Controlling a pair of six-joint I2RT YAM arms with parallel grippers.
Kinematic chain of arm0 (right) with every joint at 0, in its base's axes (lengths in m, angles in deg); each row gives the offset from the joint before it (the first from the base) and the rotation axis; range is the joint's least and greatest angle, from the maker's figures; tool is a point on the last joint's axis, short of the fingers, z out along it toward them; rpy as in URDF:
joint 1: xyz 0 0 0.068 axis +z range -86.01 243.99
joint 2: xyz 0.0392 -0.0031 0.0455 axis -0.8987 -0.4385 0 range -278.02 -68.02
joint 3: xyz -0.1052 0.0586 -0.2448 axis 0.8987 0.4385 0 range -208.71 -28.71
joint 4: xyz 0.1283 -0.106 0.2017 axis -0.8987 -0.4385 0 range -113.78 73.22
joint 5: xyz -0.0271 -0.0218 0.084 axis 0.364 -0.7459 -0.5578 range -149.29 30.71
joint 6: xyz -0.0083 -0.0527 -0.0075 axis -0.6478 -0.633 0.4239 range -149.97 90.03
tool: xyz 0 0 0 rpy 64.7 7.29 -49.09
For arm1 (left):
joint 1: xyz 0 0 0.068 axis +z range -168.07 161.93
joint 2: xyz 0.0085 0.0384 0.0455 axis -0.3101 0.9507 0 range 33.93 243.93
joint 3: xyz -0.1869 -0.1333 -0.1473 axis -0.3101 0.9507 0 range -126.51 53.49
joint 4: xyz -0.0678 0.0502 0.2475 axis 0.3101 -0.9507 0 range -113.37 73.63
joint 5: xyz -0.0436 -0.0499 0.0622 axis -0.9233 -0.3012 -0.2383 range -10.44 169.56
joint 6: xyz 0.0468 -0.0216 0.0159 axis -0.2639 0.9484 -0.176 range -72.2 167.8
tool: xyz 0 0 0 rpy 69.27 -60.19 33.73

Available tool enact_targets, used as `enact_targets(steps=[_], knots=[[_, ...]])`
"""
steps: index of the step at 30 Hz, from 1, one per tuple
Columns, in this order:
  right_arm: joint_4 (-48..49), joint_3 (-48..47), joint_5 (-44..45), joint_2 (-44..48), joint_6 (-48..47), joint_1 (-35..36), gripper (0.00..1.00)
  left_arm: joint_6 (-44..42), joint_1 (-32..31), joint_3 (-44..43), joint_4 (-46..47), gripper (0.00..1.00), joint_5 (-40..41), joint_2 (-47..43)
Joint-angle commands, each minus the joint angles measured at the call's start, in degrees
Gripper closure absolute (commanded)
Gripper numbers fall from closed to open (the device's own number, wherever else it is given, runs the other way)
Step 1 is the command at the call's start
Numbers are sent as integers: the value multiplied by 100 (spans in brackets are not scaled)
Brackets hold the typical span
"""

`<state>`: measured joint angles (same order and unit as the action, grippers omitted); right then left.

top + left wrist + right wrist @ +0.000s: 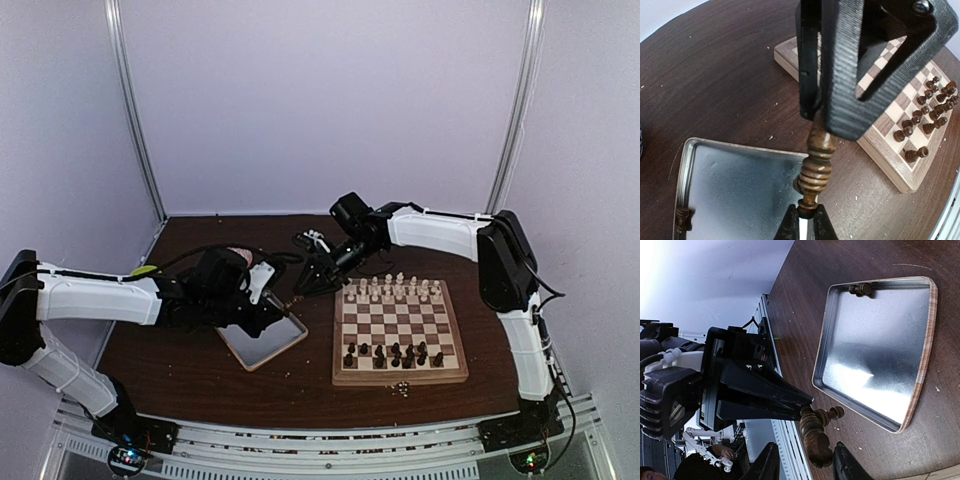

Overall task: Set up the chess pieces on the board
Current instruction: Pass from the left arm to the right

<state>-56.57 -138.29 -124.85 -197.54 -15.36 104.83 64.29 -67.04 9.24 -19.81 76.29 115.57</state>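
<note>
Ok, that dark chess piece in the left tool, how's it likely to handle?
Probably stiff: the dark piece juts straight from the left tool without sagging and looks like turned wood. Likely slippery, since its ribbed, rounded profile gives a grip little flat surface. Being round, it would probably roll if laid down rather than stood on its base.

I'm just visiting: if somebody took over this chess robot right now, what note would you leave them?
Left gripper: shut on a dark chess piece near the tray.
Right gripper: open, fingers either side of that piece's other end.
Done: cream pieces and dark pieces stand in rows on the board.
Left: finish the handover, place it; one spare piece lies in the tray.
</note>
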Motion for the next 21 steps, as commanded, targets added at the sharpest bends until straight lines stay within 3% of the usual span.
enact_targets(steps=[1, 9, 21], knots=[[525, 19, -329, -58, 420, 79, 64, 66, -34, 8, 289, 97, -70, -123], [920, 381, -433, 45, 707, 126, 71, 89, -34, 21, 304, 97, 12, -97], [928, 534, -432, 147, 587, 127, 64, 170, -34, 92, 340, 97, 107, -123]])
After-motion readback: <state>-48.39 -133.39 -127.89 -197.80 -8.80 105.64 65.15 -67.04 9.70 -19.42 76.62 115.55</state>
